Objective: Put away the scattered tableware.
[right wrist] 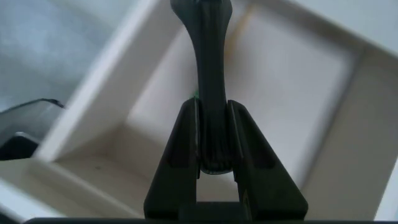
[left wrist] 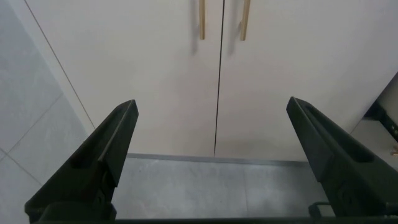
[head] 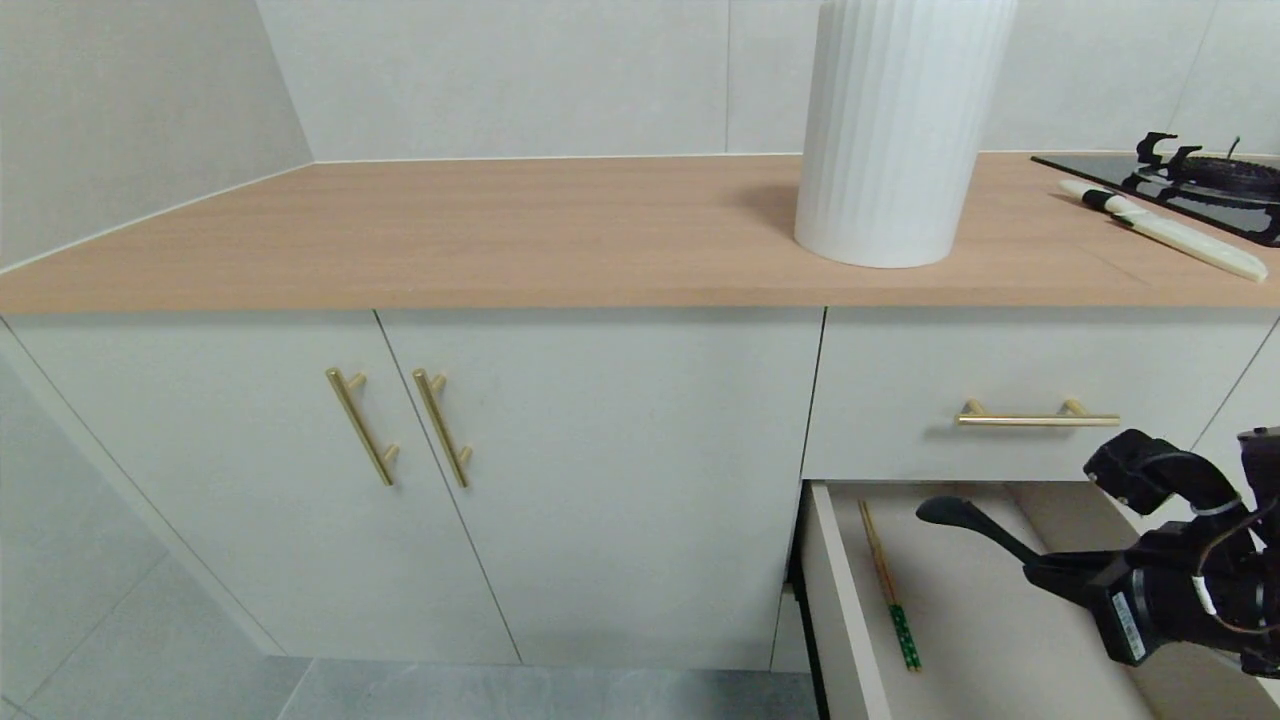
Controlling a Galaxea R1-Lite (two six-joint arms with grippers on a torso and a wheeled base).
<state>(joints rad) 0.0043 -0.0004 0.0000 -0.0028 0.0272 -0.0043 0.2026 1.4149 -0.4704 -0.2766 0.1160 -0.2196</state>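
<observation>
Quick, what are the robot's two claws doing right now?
Left claw: open, holding nothing.
Right claw: closed on the handle of a black spoon, over the open drawer.

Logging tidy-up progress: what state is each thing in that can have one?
Lower drawer: open, chopsticks inside.
Upper drawer: shut.
Cabinet doors: shut.
Right claw: shut on the black spoon, over the open drawer.
Left claw: open, empty.
Knife: lying on the countertop.

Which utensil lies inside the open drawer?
The green-tipped chopsticks; the black spoon is held by the right hand, and the white knife lies on the countertop.
</observation>
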